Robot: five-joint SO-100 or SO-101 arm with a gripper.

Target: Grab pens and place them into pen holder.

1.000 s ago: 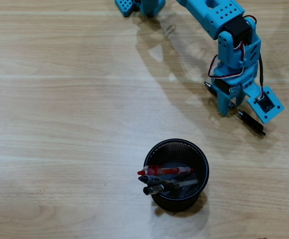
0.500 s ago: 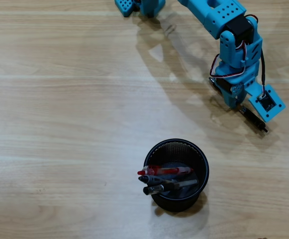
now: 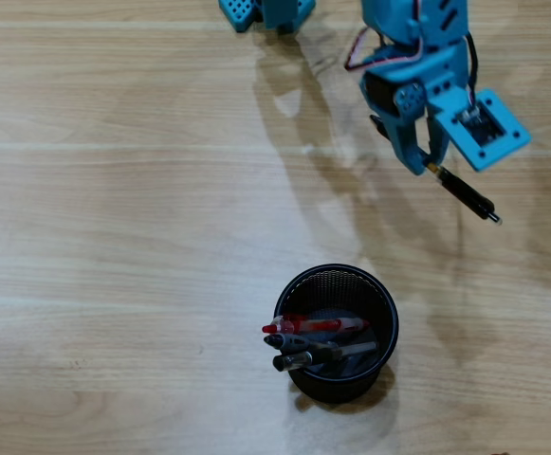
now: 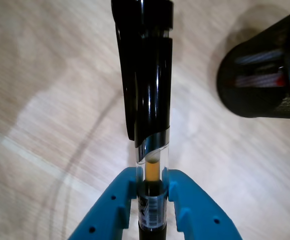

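My blue gripper [image 3: 429,167] is shut on a black capped pen [image 3: 467,194] and holds it above the wooden table, up and to the right of the pen holder in the overhead view. In the wrist view the two blue fingers [image 4: 184,197] clamp the pen's clear barrel, and the pen [image 4: 147,75] points up the frame. The black mesh pen holder [image 3: 385,305] stands at the lower middle of the overhead view with a red pen [image 3: 315,325] and two dark pens [image 3: 303,353] inside. The holder also shows at the top right of the wrist view [image 4: 257,95].
The blue arm base [image 3: 261,11] sits at the table's far edge. The wooden table [image 3: 114,237] stretches to the left of the holder with nothing on it.
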